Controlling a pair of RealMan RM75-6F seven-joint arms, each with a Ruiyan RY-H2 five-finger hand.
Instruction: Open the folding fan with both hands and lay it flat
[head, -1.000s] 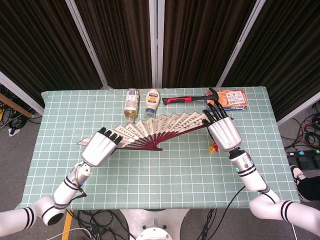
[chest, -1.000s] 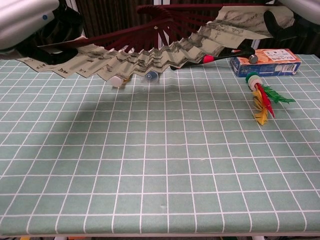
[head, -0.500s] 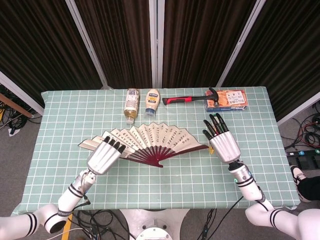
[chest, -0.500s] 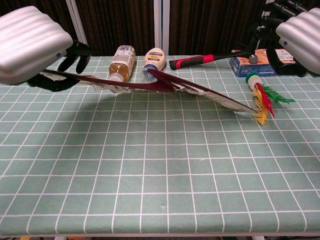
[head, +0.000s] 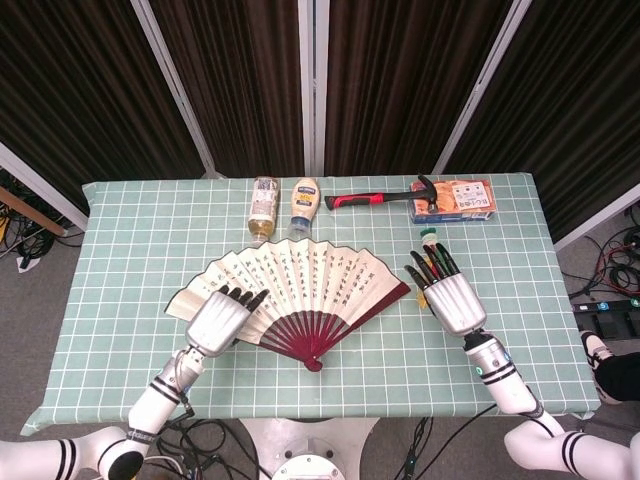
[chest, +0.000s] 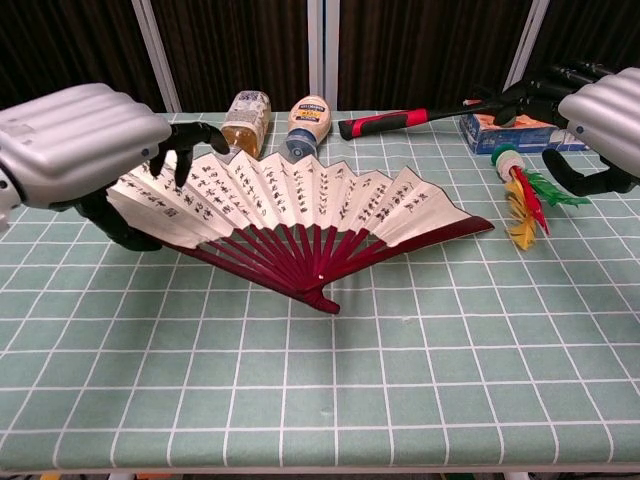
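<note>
a: what's the setting?
b: a green gridded tabletop (head: 120, 260), dark curtains (head: 240, 80) behind, cables on the floor at both sides.
a: and along the far edge, left to right?
b: two bottles (head: 264, 208) lying down, a hammer (head: 380, 197), an orange box (head: 462, 197). the fan (head: 300, 290) is spread at centre.
a: the hands?
b: left robot hand (head: 220, 318) grips the fan's left end; right robot hand (head: 447, 293) is spread, holding nothing.
a: anything only the chest view shows?
b: a feathered shuttlecock (chest: 525, 198), mostly hidden from above.
</note>
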